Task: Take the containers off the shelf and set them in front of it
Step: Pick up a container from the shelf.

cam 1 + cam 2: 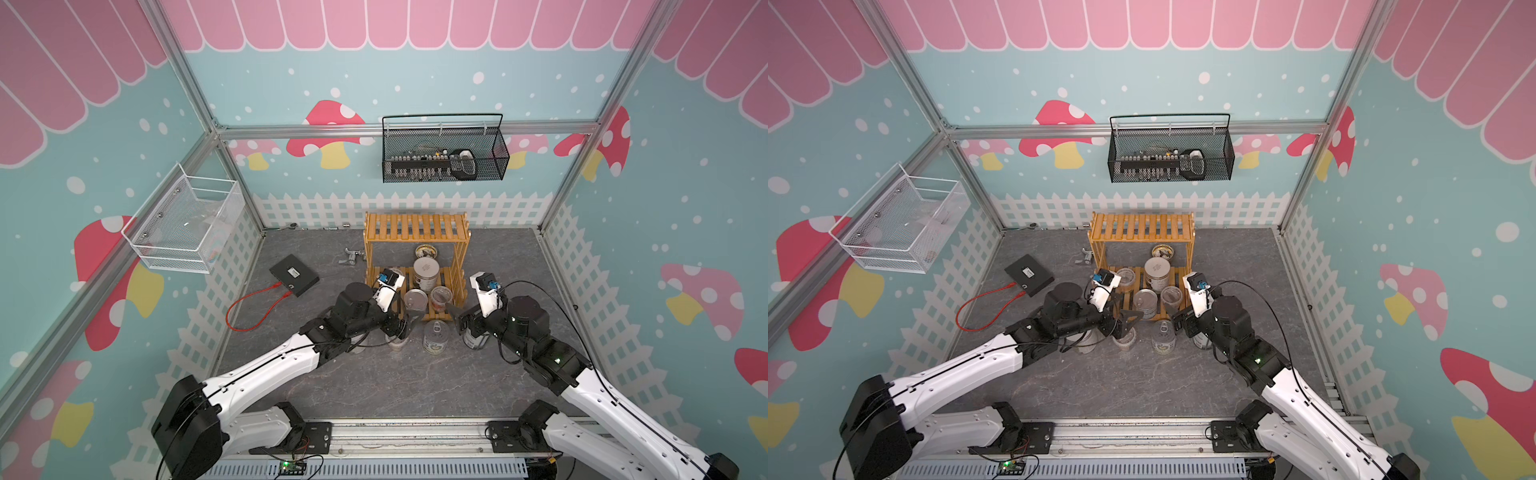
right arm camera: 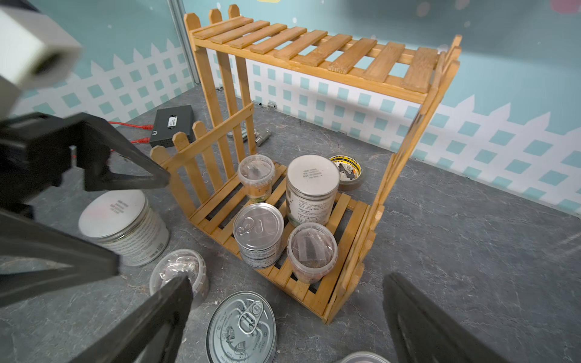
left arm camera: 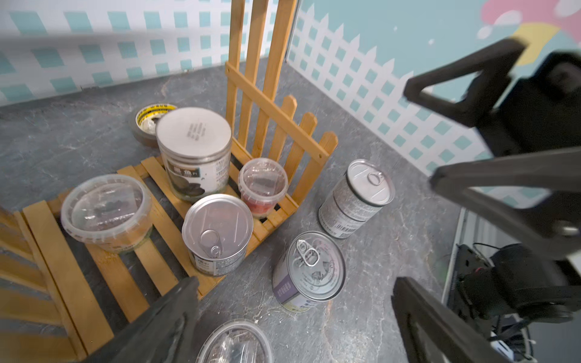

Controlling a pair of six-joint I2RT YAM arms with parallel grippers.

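Nearest the arms' bases, over the grey table (image 1: 374, 386), the left hand (image 1: 1127, 322) and the right hand (image 1: 457, 321) hover just short of the shelf (image 2: 314, 53). Both have their fingers spread apart with nothing between them.

Around them, 4 containers already stand on the table in front of the shelf: a white-lidded jar (image 2: 122, 226), a clear plastic jar (image 2: 179, 273), a squat pull-tab tin (image 3: 309, 270) and a taller pull-tab tin (image 3: 356, 195).

Beyond these, the shelf's lower tier carries 4 more, upright and close together. A front tin (image 2: 257, 232) and a front clear jar (image 2: 311, 251) stand near its edge, with a second white-lidded jar (image 2: 312, 188) and a rear clear jar (image 2: 256, 176) behind them.

Farther back, a roll of tape sits on the table below the upper tier, which is bare.

I judge the job about half done: 4 are out and 4 remain to be lifted off. The front pair looks like the easiest next reach.
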